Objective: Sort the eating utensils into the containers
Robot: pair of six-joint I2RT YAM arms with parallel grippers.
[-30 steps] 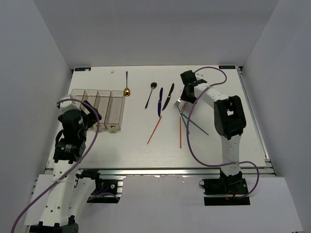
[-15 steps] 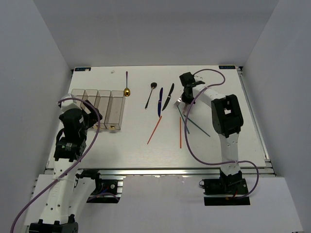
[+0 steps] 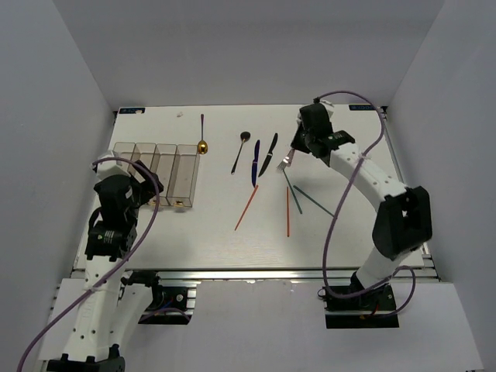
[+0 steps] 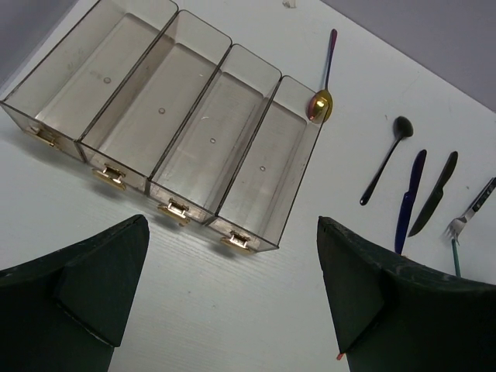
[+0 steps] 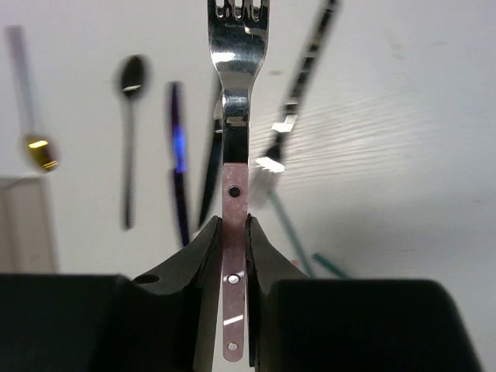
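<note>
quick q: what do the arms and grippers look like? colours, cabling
The left arm and right arm are white links with black joint housings, each trailing a looped purple cable. The left gripper and right gripper have matte black, wedge-shaped fingers.

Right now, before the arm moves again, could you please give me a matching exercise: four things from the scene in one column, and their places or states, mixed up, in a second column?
Things:
1. pink-handled fork
2. gold-bowled spoon
3. blue knife
4. bins

Places or states:
A. lying between the black spoon and the black knife
B. empty
C. clamped in the right end effector
D. beside the far right corner of the bins

Pairs: 1-C, 2-D, 3-A, 4-B
</note>
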